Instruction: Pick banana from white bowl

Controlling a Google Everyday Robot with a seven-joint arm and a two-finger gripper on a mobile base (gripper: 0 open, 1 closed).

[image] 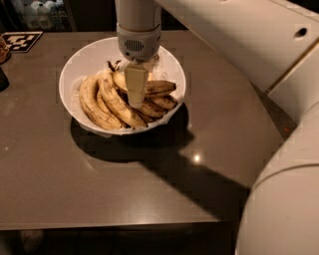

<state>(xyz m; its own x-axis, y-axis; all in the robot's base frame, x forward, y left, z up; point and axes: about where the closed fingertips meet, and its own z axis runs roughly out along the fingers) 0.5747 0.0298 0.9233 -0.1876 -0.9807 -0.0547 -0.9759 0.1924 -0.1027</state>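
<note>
Several ripe bananas (159,88) fill the white bowl (82,60) on the brown table (75,179). The banana (117,101) to lift lies among them, a long yellow one with brown speckles directly under the gripper (135,99). No sticker shows from this side, so that choice is my judgement. It looks light but soft and slightly slick, with skin that would bruise or split under a hard squeeze. The best hold is probably across the thick middle, not the stem. The gripper hangs straight down from the arm (137,15) into the middle of the pile, touching or nearly touching the fruit. It is partly open and closing; whether it grips anything, I cannot tell.
</note>
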